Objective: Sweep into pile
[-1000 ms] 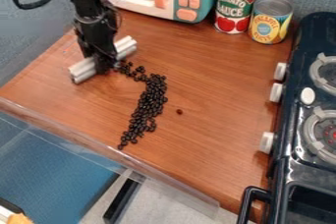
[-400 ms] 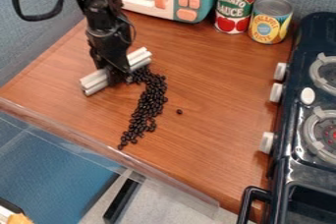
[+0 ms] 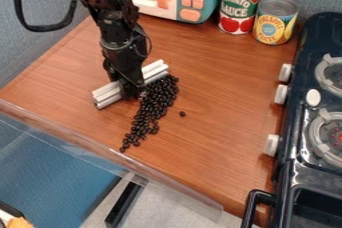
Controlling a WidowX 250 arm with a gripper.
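Beans [image 3: 155, 103], dark and too crowded to count, trail across the wooden counter [image 3: 220, 87]. Left of them my gripper [image 3: 132, 91] clamps white bars [image 3: 107, 95] against their upper end — fingertips hard to make out. Rightward: one cut-off toy microwave [image 3: 190, 3], one stray bean [image 3: 182, 114], two labelled cans [image 3: 240, 9], one cut-off stove [image 3: 292, 172].

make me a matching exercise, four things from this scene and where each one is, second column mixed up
Things:
1. white bar
2. lone bean
3. yellow can
4. bean strip

Places:
A. between the red can and the stove
B. trailing down towards the near edge of the counter
C. held by the claw
D. by itself on the wood, right of the other beans

Pairs: 1-C, 2-D, 3-A, 4-B
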